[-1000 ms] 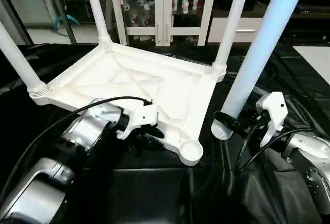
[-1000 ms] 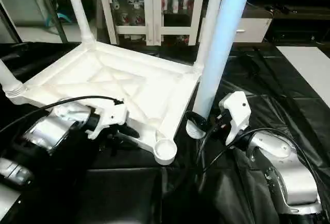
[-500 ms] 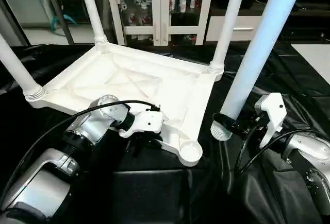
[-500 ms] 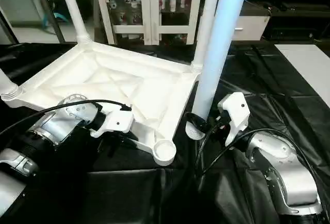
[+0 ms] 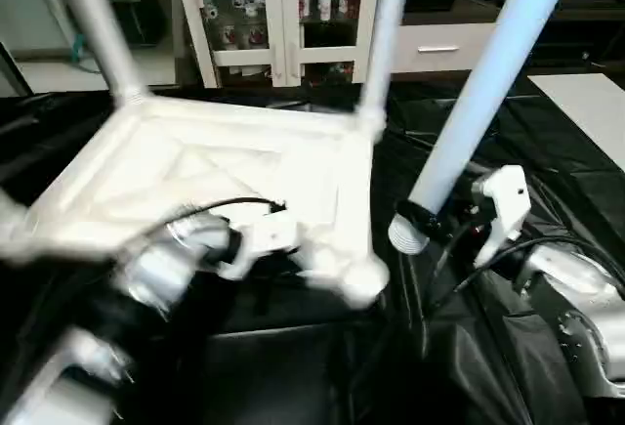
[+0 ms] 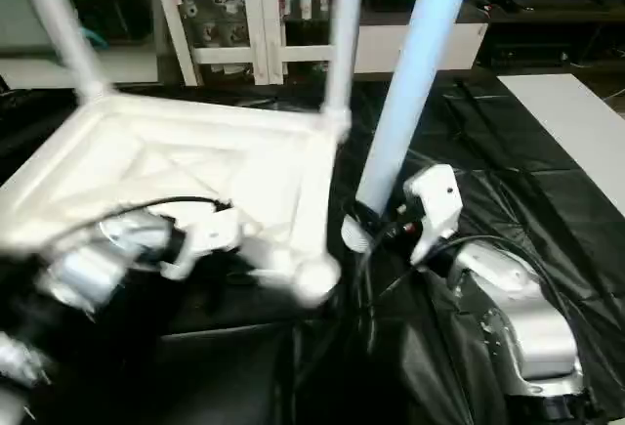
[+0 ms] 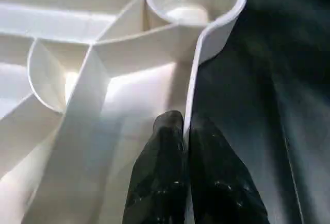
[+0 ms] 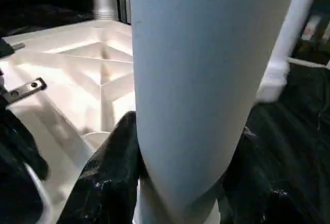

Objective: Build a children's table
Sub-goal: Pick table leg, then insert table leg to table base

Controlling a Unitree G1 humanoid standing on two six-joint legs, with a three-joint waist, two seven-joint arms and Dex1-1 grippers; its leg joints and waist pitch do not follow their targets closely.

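So the tabletop (image 5: 225, 171) sits upside down on the black cloth (image 5: 547, 142), ribs up. The left gripper (image 7: 184, 131) is pinched tight on its thin rim wall, one finger each side. Just past those fingertips is the near corner socket (image 7: 193, 0), empty. The right gripper (image 8: 175, 183) is clamped around the loose fourth leg (image 5: 479, 93), tilted, just beside that socket with bare cloth around it.

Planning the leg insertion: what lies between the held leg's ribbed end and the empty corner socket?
Bare black cloth separates the leg from the empty socket in the left eye view.
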